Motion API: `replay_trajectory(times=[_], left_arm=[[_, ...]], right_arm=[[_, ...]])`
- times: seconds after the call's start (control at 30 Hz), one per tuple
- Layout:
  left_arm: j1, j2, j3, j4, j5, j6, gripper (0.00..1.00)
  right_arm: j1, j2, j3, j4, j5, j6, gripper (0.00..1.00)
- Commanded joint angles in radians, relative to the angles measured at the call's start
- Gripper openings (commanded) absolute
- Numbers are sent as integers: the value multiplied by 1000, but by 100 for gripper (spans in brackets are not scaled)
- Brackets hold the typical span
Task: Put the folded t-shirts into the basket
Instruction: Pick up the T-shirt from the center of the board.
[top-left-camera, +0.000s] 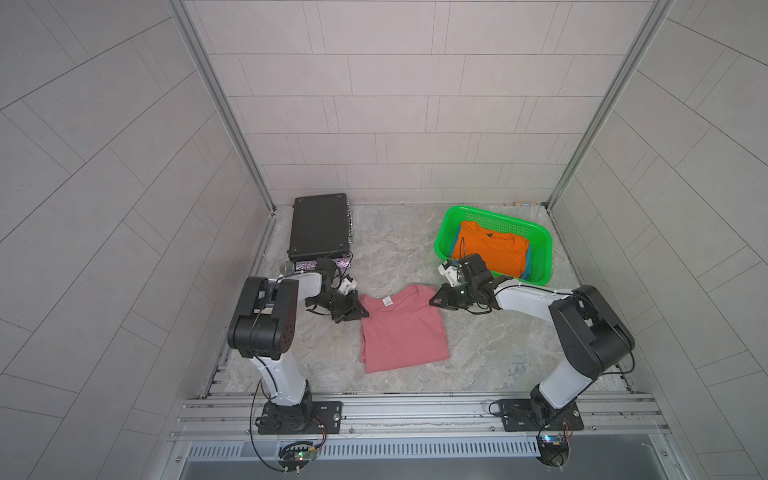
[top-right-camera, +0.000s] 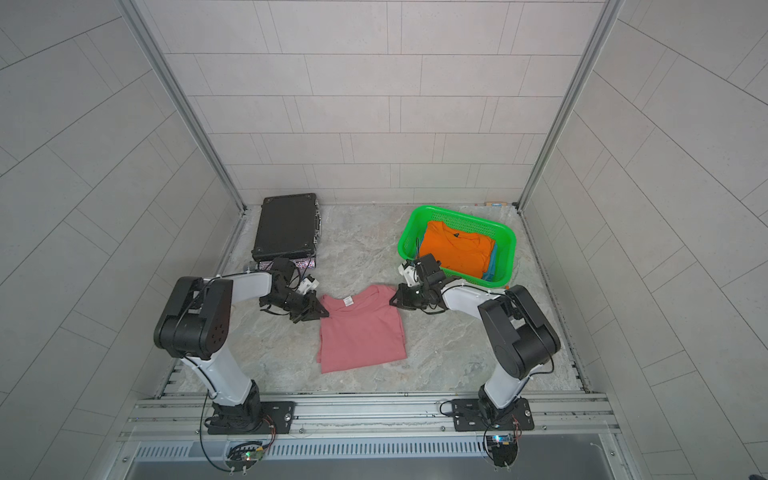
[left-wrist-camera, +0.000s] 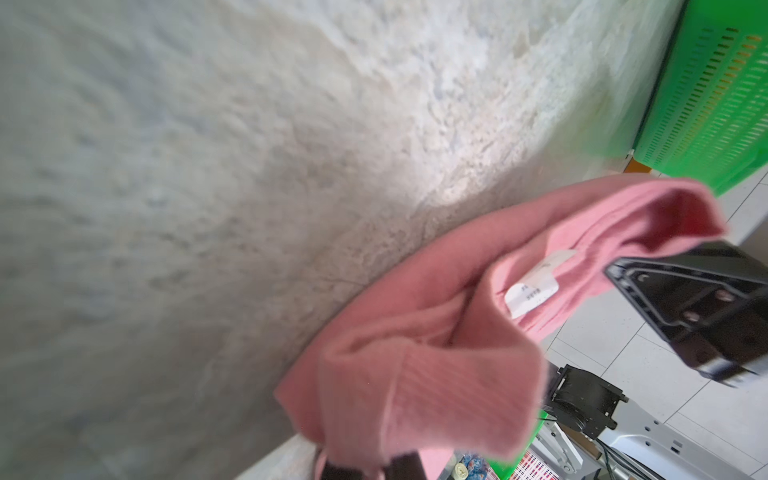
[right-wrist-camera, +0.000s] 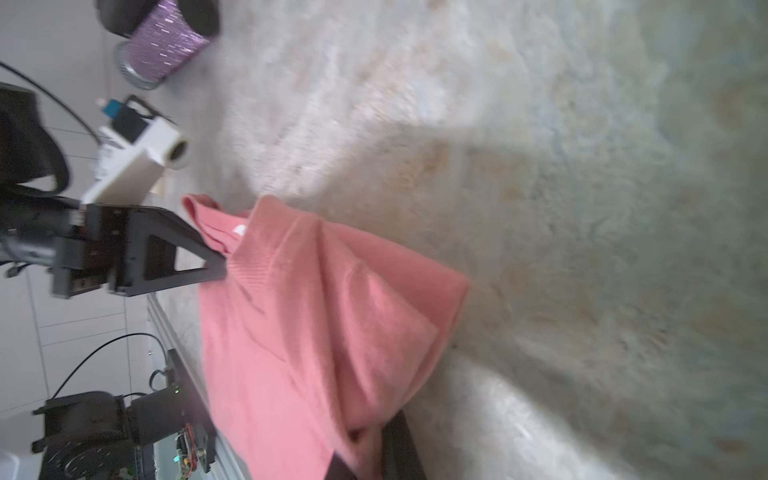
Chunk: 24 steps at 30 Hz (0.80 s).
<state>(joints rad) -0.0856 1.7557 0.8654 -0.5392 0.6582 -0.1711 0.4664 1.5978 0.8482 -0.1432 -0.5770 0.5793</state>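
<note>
pink t-shirt (top-left-camera: 403, 332) in both end effectors (top-left-camera: 362, 313) (top-left-camera: 434, 300)

I am reading no word, brand or number anywhere here. The one printed thing I am finding is the white neck label (left-wrist-camera: 532, 291) sewn inside the collar of the pink t-shirt (left-wrist-camera: 415, 374). In my left wrist view it is showing a few short rows of small dark print, but they are blurring too much for me to make out. In both top views that label is appearing only as a pale patch. A small dark tag (top-left-camera: 490, 235) is sitting at the neck of the orange t-shirt (top-left-camera: 490, 253), and it is too small for me to read.
</note>
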Motion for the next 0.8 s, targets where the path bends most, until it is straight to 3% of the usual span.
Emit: replay_trajectory(times=[0.0,0.33,0.77], left_arm=[[-6,-61,-10,-12,27,31,0],[-56,-312,38,-13,64,26,0],[-216,-336,376,22,56,-38,0]], right_arm=[[3,-105,1,41,50,-26,0],[0,-292,40,-63,136,-42,0],[-114,-617,95,-204,258,-70,0]])
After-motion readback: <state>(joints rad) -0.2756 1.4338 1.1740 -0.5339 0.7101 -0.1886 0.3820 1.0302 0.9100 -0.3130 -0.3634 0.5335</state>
